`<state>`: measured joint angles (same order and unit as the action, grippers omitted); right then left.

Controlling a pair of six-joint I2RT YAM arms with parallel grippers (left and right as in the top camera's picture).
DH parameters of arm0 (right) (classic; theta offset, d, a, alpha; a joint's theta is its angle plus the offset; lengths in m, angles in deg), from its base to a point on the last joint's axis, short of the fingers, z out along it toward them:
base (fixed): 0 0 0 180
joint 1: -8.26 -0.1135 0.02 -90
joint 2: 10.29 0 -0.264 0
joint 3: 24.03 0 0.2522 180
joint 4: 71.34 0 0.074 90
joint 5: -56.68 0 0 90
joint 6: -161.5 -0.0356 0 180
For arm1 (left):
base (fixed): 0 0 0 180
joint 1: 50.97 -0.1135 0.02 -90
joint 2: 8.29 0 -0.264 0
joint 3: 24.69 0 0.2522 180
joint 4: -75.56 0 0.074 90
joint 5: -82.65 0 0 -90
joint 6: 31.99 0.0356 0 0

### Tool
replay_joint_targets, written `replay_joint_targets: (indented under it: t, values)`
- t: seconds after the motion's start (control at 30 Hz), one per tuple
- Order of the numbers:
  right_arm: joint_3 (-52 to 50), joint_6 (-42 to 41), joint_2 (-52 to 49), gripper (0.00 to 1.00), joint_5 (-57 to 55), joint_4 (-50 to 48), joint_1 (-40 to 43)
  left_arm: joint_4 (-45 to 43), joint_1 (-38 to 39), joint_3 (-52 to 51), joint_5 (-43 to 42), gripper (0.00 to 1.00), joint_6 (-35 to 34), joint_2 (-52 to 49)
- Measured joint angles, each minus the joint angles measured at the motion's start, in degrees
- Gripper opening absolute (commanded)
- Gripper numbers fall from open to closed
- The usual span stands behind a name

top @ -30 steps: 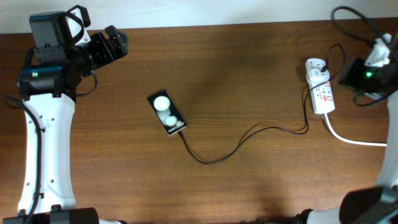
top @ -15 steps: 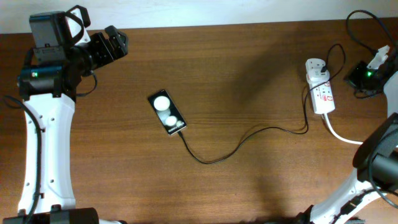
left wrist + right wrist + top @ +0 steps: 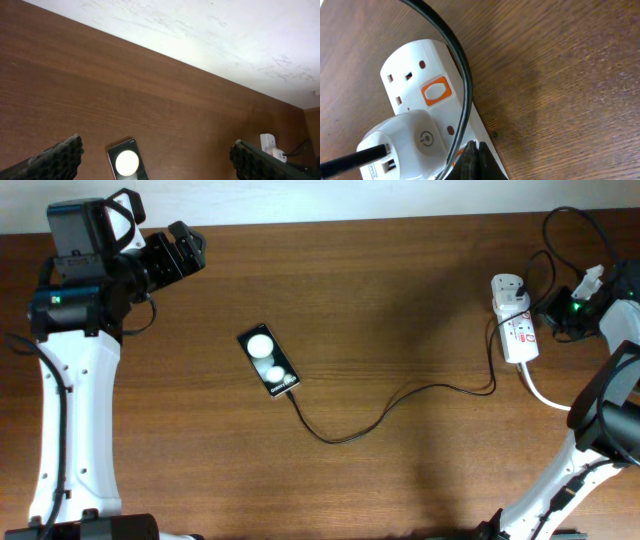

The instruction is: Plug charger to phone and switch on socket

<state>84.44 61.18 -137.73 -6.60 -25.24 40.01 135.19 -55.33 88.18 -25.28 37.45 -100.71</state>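
Note:
The black phone (image 3: 269,361) lies at the table's middle left with bright reflections on its screen; it also shows in the left wrist view (image 3: 126,163). The thin black charger cable (image 3: 380,411) runs from the phone's lower end to a white adapter (image 3: 508,290) plugged in the white socket strip (image 3: 520,336). My left gripper (image 3: 188,246) is open and empty, raised far up-left of the phone. My right gripper (image 3: 475,159) is shut, its tips just right of the socket strip (image 3: 417,82) beside an orange switch (image 3: 436,92), next to the adapter (image 3: 412,142).
The strip's thick white cord (image 3: 560,402) runs off to the right edge. The black charger cable (image 3: 450,55) arcs over the strip in the right wrist view. A white wall (image 3: 210,35) borders the table's far edge.
My right arm has swung left and down toward the socket strip, its tips now at the strip. The left arm, phone and cable have not moved.

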Motion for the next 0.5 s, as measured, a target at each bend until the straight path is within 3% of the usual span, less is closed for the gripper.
replay_joint_targets:
  t: [0.5]
  values:
    - [0.3,1.5,-1.4,0.04,0.4,-0.2,-1.8,0.0,0.0,0.0,0.0,0.99,0.0,0.0]
